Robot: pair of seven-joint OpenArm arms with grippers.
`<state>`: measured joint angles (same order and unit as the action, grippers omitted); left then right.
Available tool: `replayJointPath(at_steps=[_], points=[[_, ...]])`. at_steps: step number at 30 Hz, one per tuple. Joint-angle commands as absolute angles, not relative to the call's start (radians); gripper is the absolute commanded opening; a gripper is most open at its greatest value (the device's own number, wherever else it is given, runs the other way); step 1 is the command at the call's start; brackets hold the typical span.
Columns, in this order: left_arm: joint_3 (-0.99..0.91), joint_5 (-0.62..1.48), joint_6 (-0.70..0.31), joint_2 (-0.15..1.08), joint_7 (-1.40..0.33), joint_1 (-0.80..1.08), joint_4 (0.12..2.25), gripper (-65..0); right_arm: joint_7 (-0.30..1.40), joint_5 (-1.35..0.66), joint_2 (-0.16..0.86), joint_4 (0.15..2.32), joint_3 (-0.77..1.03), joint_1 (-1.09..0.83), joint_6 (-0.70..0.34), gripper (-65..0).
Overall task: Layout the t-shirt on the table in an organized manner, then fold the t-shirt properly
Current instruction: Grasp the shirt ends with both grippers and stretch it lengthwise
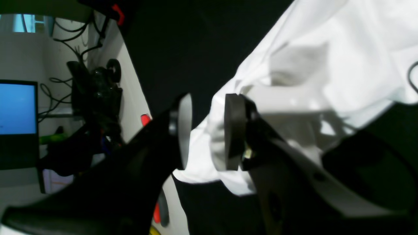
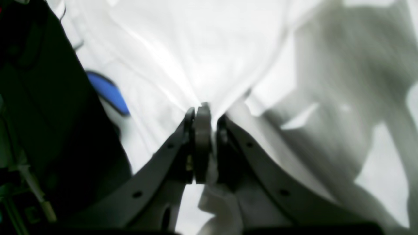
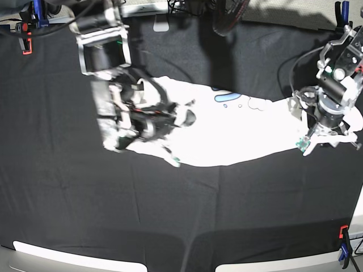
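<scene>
The table (image 3: 181, 226), draped in black cloth, lies bare along its near edge, with a blue and orange clamp (image 3: 343, 254) at the near corner. Further back, in the middle of the table, the t-shirt (image 3: 227, 136) is stretched out white side up between the two arms, with a little blue print showing at its far edge.

The right gripper (image 2: 204, 112) sits over one end of the shirt. In the right wrist view its jaws are pinched tight together on a gathered fold of the white fabric, which fans away from the tips.

The left gripper (image 1: 205, 127) is at the other end. In the left wrist view its jaws stand apart, a bunched edge of the shirt lying beyond them, not between them.

Beyond the table edge a blue screen (image 1: 18, 107) glows.
</scene>
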<state>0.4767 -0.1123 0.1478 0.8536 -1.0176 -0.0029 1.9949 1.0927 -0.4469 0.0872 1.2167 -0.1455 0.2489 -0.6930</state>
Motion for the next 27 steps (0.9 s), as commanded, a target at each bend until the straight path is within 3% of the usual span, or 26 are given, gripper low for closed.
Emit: replayJointPath(at_steps=[1, 6, 17, 23, 27], points=[[0.464, -0.141, 0.156, 0.870, -1.000, -0.020, 2.003, -49.5, 1.099, -0.423, 0.121, 1.240, -0.143, 0.263, -0.698, -65.0], [0.464, -0.141, 0.156, 0.866, -0.998, -0.020, 2.002, -49.5, 1.095, -0.423, 0.245, 1.250, -0.068, 0.258, -0.698, -65.0], [0.464, -0.107, 0.152, 0.856, -1.006, -0.017, 2.003, -49.5, 1.104, -0.509, 0.400, 1.250, 0.368, 0.263, -0.698, -65.0], [0.464, 0.101, 0.011, 0.846, -1.056, -0.016, 2.003, -49.5, 1.119, -0.528, 0.437, 1.250, 0.402, 0.263, -0.698, -65.0], [0.464, 0.301, -0.190, 0.865, -1.138, -0.009, 2.003, -49.3, 1.119, -0.528, 0.458, 1.250, 0.402, 0.263, -0.698, -65.0]])
